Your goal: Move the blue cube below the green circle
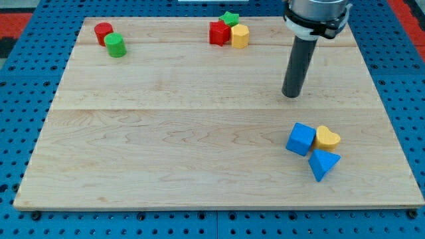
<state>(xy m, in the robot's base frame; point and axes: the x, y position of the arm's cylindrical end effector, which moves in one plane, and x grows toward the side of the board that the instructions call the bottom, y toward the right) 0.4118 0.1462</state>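
Note:
The blue cube lies on the wooden board at the view's lower right, touching a yellow heart on its right. A blue triangle sits just below them. The green circle, a short cylinder, stands at the view's upper left, touching a red cylinder. My tip rests on the board above the blue cube, about a cube's width away from it and far to the right of the green circle.
A red block, a green star and a yellow hexagon block cluster at the view's top centre. The wooden board lies on a blue perforated table.

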